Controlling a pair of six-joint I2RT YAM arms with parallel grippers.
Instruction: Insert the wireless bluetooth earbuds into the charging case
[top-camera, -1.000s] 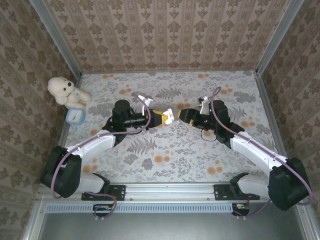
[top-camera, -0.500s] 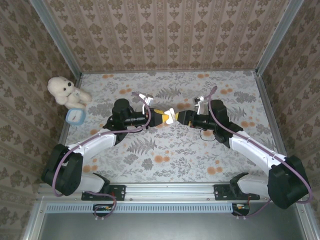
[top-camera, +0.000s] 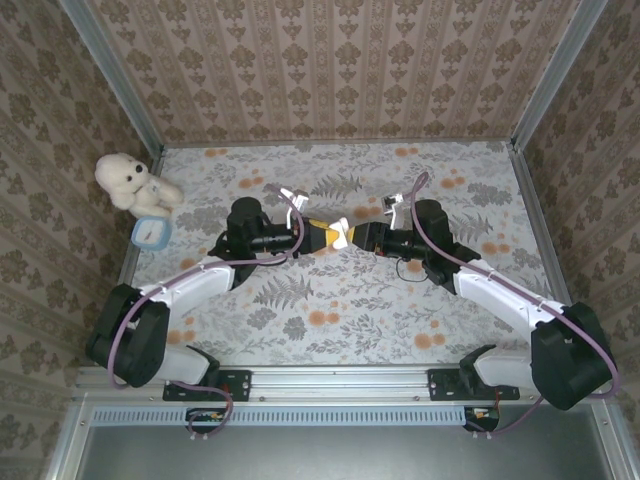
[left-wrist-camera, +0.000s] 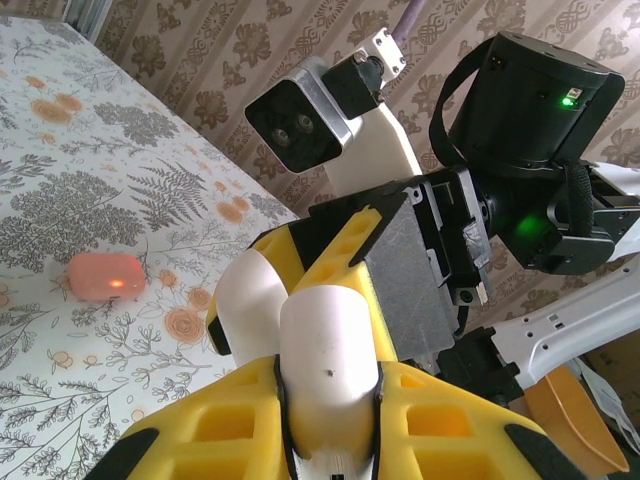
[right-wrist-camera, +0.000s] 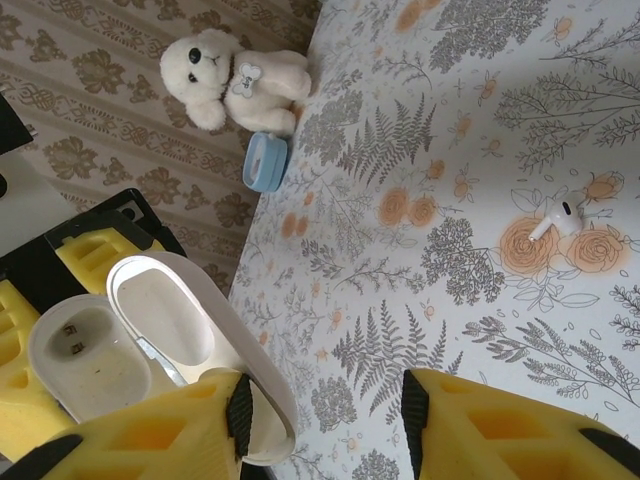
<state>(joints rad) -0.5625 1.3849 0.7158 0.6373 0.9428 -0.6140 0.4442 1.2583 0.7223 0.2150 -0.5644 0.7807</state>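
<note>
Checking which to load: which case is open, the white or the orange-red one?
The white case, lid open, held in the left tool; the orange-red case lies shut on the table.

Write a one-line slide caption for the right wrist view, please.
Open white charging case beside the open right gripper; one white earbud lies apart on the floral table.

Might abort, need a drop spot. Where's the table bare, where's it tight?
Bare: table between the forearms and front rail looks widest. Tight: centre, where left hand and right hand meet at the charging case; back-left corner has the plush bear and blue disc. A white earbud and orange-red case also lie loose on the table.
</note>
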